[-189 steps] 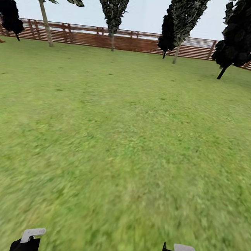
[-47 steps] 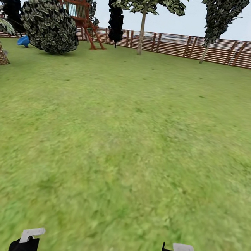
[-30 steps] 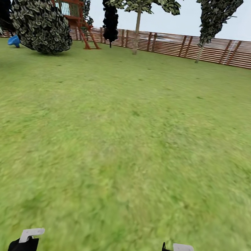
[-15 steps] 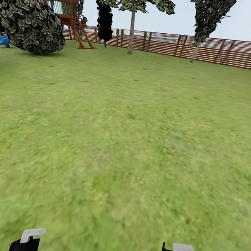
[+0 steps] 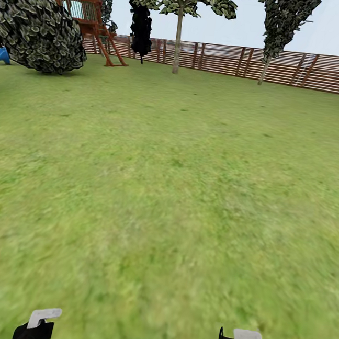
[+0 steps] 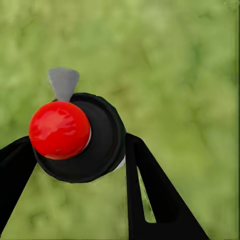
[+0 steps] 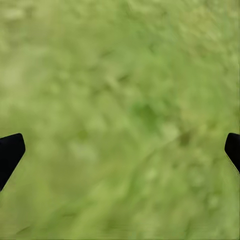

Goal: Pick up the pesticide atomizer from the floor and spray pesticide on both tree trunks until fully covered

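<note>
Left wrist view: left hand (image 6: 75, 165) grips pesticide atomizer (image 6: 80, 135).

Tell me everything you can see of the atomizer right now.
In the left wrist view the pesticide atomizer is a round black body, seen end-on, with a glossy red knob and a small grey tab. It sits between the black fingers of the left gripper, above blurred green lawn.
</note>
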Controlling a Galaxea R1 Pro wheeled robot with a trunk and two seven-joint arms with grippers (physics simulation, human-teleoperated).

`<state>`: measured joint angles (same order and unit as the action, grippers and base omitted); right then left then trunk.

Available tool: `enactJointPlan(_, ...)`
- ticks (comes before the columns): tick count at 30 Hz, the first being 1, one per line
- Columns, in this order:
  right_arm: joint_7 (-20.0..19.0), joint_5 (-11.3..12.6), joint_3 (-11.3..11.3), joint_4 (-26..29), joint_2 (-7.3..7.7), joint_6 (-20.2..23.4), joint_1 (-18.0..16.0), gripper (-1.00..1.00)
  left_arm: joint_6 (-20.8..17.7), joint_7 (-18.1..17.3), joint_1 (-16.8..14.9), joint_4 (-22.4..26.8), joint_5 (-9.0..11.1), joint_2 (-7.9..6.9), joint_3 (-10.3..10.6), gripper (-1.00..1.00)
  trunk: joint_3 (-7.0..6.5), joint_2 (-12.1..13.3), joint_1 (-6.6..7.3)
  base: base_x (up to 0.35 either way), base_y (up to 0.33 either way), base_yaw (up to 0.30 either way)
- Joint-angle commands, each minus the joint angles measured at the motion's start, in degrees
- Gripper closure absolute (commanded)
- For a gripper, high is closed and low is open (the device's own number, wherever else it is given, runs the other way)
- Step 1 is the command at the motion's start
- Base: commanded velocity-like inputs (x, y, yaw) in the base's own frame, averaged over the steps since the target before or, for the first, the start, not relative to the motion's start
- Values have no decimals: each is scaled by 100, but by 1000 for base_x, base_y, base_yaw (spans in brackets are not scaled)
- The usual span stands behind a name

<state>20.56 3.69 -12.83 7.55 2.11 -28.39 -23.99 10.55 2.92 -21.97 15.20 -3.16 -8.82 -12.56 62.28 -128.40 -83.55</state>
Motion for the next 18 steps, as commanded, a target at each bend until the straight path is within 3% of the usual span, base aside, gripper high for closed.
enactJointPlan(1, -2, 0, 0, 0, 0, 0, 0, -100, 0, 2, 0, 0, 0, 1, -1, 100, 0, 0, 0, 339, 0, 0)
enactJointPlan(18, -5, 8, 3, 1, 0, 2, 0, -100, 0, -1, 0, 7, 2, -14, -2, 100, 0, 0, 0, 339, 0, 0)
